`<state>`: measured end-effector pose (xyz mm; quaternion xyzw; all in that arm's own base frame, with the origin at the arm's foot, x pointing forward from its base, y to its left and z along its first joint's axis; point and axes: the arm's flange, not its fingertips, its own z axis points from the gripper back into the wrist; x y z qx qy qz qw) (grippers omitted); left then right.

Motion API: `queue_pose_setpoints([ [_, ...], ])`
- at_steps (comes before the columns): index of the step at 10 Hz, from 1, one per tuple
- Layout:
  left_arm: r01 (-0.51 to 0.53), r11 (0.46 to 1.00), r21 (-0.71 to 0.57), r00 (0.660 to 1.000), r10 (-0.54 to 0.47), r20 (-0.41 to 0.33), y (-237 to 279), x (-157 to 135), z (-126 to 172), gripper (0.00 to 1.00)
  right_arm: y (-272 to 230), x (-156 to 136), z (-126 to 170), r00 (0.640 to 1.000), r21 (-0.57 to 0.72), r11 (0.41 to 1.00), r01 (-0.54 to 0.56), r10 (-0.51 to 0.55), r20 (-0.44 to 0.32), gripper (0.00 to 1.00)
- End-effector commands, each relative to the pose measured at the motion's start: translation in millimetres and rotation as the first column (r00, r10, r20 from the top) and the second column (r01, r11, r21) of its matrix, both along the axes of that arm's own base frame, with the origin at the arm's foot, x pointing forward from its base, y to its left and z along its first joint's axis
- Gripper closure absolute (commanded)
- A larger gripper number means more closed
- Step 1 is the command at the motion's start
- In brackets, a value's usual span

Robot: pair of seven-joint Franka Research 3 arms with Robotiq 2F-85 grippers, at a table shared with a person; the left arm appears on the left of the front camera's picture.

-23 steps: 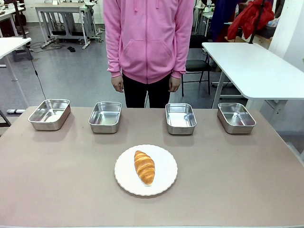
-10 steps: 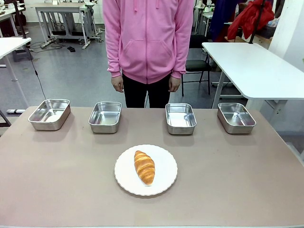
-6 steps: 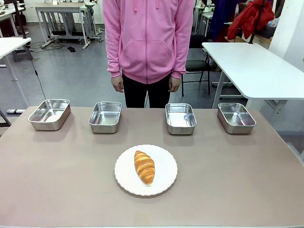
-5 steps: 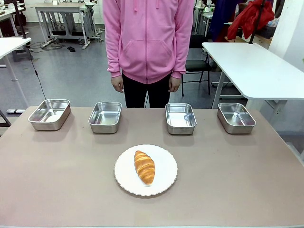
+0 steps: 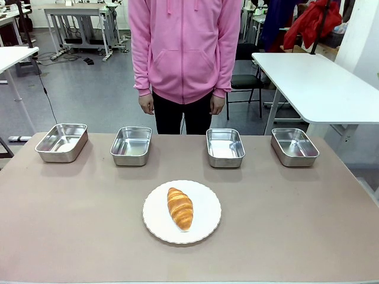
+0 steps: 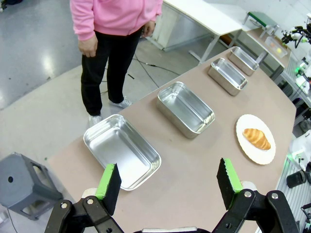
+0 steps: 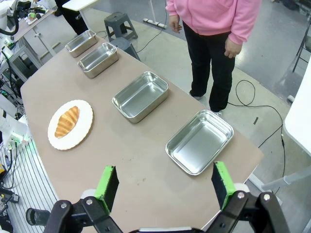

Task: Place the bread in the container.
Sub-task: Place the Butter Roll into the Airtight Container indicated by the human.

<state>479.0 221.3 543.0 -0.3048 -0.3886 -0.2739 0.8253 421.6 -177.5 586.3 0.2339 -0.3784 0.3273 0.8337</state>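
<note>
Seeing bread (image 5: pixel 180 208) mid worktop (image 5: pixel 71 236), lengthwise near-to-far, roughly equidistant from left claw (image 6: pixel 168 174) and right claw (image 7: pixel 164 177), both gaping empty.

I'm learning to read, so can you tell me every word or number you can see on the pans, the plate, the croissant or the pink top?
There are none to read.
The steel pans, the white plate, the croissant and the person's pink top carry no words, labels or numbers.
Anything on the far desks is too small to read.
</note>
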Motion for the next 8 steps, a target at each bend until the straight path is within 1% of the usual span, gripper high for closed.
queue_pose_setpoints([
  [1,0.009,1.000,-0.010,1.000,-0.009,0.012,0.3,-1.2,1.4,0.00,1.6,-0.2,1.7,1.000,0.002,1.000,-0.004,0.004,0.005,0.00],
  [8,0.009,1.000,-0.010,1.000,-0.009,0.012,0.3,-1.2,1.4,0.00,1.6,-0.2,1.7,1.000,0.002,1.000,-0.004,0.004,0.005,0.00],
])
